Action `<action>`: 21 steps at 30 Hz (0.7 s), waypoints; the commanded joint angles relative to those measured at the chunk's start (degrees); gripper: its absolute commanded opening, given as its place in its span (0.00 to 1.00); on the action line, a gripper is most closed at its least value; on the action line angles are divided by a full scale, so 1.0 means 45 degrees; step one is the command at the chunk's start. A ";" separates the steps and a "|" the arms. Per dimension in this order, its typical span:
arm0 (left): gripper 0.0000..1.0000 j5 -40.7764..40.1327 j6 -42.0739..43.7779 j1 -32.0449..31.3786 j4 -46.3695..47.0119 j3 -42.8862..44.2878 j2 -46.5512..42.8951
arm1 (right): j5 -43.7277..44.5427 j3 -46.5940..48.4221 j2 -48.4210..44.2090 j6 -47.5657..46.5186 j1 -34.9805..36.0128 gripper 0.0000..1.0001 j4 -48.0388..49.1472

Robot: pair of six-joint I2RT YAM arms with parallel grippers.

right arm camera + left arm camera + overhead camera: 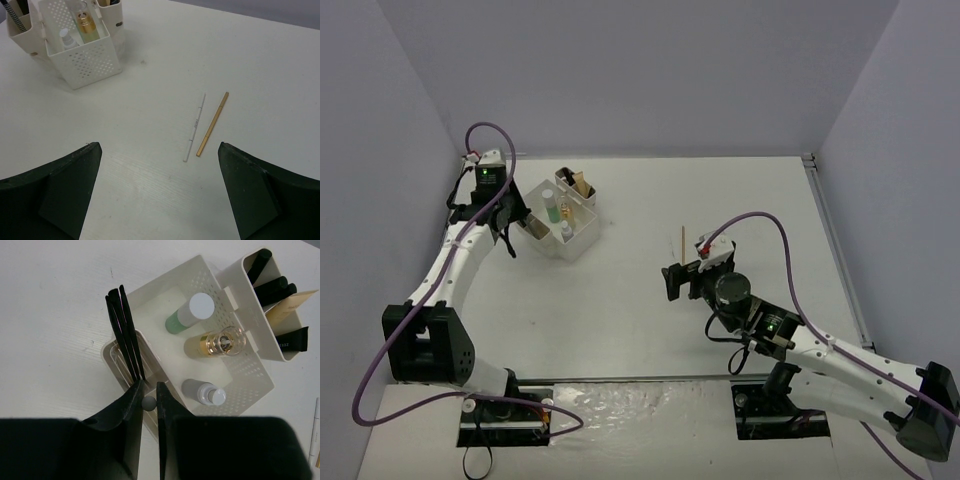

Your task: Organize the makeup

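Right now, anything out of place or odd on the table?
Yes: a white stick and a gold stick lie loose on the table, side by side and not touching, outside the white organizer and in front of the open right gripper. The rest sits inside the organizer. Nothing looks spilled or broken.

Three small bottles [215, 344] in middle compartment of white perforated plastic box [250, 375], thin black sticks [125, 330] in side compartment, thin white stick [195, 127] just beside thin tan stick [212, 124] on table [150, 190], well right of box.
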 commanded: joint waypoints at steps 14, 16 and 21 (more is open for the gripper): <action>0.53 -0.0507 -0.0364 0.0035 0.1047 0.0217 -0.1257 | 0.0608 0.1031 0.2600 0.2929 -0.2091 0.96 -0.1035; 0.56 -0.0532 -0.0376 0.0035 0.0786 0.0391 -0.1598 | 0.0596 0.1230 0.2926 0.3098 -0.2266 0.94 -0.1160; 0.70 -0.0384 -0.0083 0.0035 0.0059 0.0810 -0.3041 | 0.0019 0.2087 0.4733 0.3071 -0.2642 0.83 -0.1322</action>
